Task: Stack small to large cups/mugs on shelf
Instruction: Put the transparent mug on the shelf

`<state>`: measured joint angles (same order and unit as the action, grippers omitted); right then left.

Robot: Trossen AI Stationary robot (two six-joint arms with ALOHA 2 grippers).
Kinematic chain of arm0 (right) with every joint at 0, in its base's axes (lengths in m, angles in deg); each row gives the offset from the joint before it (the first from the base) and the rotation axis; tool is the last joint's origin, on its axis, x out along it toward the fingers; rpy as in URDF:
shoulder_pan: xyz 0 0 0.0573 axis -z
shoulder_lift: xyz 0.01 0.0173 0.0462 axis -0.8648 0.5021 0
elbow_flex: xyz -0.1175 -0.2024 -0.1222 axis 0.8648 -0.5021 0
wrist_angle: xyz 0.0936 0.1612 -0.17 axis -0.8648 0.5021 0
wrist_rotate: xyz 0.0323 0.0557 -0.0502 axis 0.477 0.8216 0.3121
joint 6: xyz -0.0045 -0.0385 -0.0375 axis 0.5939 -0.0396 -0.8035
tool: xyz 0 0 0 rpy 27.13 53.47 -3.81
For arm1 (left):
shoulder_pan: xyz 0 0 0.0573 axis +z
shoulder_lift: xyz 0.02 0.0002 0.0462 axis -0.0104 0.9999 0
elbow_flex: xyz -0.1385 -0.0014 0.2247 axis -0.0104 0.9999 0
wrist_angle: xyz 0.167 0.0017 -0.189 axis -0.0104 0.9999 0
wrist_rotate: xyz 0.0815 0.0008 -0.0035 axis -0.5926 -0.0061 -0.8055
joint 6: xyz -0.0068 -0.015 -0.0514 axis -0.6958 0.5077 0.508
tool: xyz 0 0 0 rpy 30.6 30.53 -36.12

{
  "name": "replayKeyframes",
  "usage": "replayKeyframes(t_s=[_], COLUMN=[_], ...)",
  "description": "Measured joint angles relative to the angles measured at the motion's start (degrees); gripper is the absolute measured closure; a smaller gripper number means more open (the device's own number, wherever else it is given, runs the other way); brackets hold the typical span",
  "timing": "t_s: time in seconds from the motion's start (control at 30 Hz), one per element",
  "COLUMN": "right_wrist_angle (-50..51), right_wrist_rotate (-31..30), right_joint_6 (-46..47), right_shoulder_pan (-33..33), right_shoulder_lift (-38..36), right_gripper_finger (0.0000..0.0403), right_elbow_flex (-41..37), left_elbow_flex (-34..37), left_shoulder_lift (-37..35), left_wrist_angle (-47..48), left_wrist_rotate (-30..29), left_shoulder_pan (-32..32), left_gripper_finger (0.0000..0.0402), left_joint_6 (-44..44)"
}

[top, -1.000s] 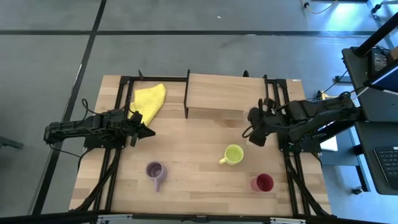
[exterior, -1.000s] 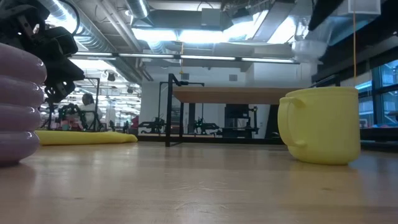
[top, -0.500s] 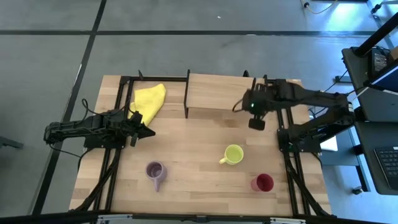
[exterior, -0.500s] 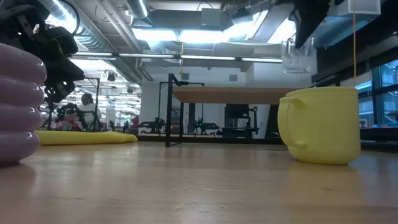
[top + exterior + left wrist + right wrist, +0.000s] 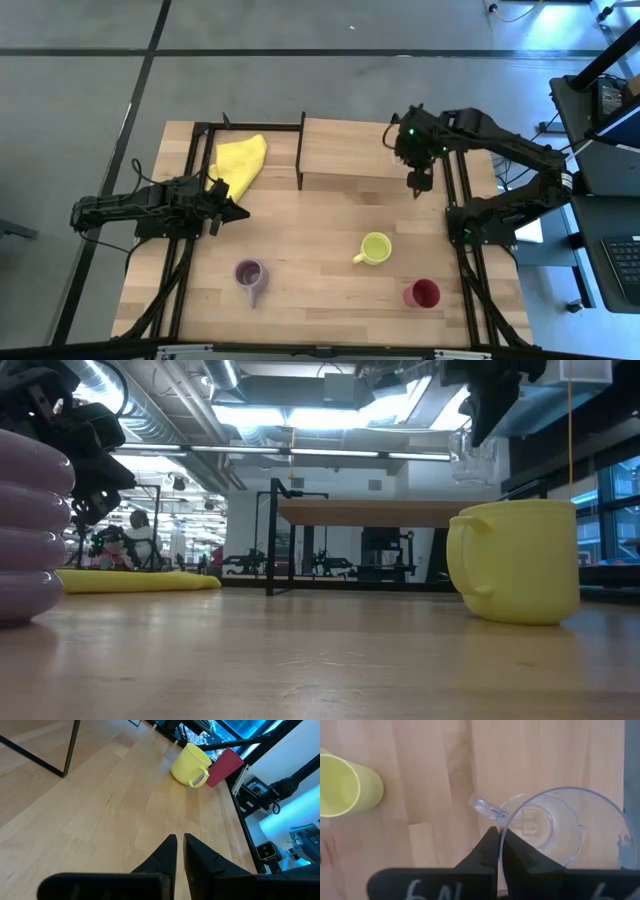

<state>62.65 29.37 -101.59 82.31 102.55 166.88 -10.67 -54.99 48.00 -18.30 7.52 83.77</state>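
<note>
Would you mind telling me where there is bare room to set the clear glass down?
The whole shelf top is bare. The right gripper, shut on the clear glass, hangs at its right end. Table is free between yellow cloth, purple mug and yellow-green mug; tighter near the red cup.

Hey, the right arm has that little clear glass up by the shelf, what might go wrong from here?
1. The right tool pinches only the clear glass by its thin rim, so it may slip or tilt.
2. It hangs at the right end of the shelf; released there, it might land on the edge and fall.

The left tool waits by the yellow cloth.
</note>
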Motion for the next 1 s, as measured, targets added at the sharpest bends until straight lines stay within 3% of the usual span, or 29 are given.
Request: replayKeyframes(t_s=[0.1, 0.33, 0.63, 1.0], right_wrist_angle=[-0.4, -1.0, 0.2, 0.4], right_wrist_rotate=[0.6, 8.4, 8.7, 8.6], right_joint_6=[-1.1, -3.3, -12.5, -13.1], right_shoulder_pan=[4.9, 12.8, 14.0, 15.2], right_shoulder_lift=[0.0, 0.6, 2.6, 3.7], right_gripper_finger=[0.039, 0.039, 0.039, 0.039], right_elbow_flex=[0.0, 0.0, 0.0, -3.5], left_elbow_flex=[0.0, 0.0, 0.0, 0.0], left_shoulder_lift=[0.0, 0.0, 0.0, 0.0], left_wrist_angle=[0.0, 0.0, 0.0, 0.0], left_wrist_rotate=[0.0, 0.0, 0.0, 0.0], left_shoulder_pan=[0.0, 0.0, 0.0, 0.0], left_gripper_finger=[0.0374, 0.0374, 0.0374, 0.0374], left_joint_6=[0.0, 0.0, 0.0, 0.0])
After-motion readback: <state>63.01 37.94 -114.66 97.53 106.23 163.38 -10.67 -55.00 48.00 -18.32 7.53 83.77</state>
